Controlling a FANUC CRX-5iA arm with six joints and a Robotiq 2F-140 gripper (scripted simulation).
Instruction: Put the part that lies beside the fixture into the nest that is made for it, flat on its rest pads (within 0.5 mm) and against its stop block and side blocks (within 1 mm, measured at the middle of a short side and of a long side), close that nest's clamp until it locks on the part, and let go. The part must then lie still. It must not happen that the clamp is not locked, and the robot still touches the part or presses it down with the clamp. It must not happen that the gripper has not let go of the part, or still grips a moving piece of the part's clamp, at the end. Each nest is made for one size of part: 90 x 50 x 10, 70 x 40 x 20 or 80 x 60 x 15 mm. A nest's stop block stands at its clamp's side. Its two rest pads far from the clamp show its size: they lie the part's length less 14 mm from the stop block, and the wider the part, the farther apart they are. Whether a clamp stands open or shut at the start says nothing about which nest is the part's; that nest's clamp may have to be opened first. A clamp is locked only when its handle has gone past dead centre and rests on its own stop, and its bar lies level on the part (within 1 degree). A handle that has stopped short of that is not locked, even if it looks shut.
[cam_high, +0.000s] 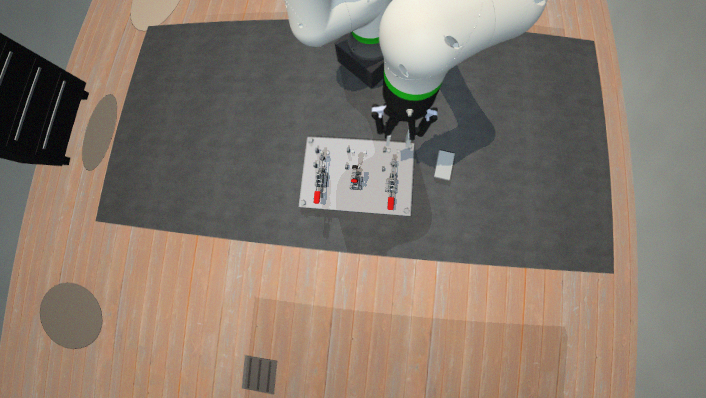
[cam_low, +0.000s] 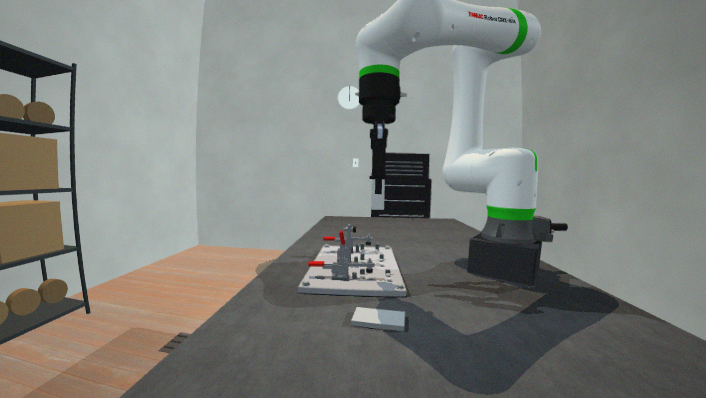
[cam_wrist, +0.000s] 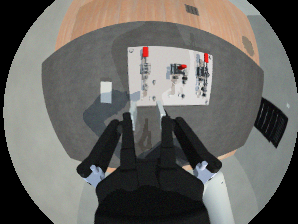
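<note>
The white part (cam_high: 444, 166) (cam_low: 378, 318) (cam_wrist: 106, 92) lies flat on the dark mat beside the fixture plate (cam_high: 370, 201) (cam_low: 350, 290) (cam_wrist: 170, 54). The plate carries three nests. The clamp nearest the part (cam_high: 392, 182) (cam_low: 341, 270) (cam_wrist: 145, 67) and the farthest clamp (cam_high: 321, 177) (cam_wrist: 202, 72) have red handles lying outward and bars down. The middle clamp (cam_high: 356, 184) (cam_wrist: 175, 70) has its handle upright and bar raised. Locking cannot be told. My gripper (cam_high: 398, 140) (cam_low: 378, 201) (cam_wrist: 146, 106) is open, part-way, and empty, high above the plate's robot-side edge, near the part-side nest.
Small rest pads and blocks (cam_high: 348, 149) stand on the plate between the clamps and its robot-side edge. Screws sit at the plate's corners. The robot's base (cam_high: 361, 62) (cam_low: 504, 257) stands behind the plate. The arm's shadow falls across the mat and part of the plate.
</note>
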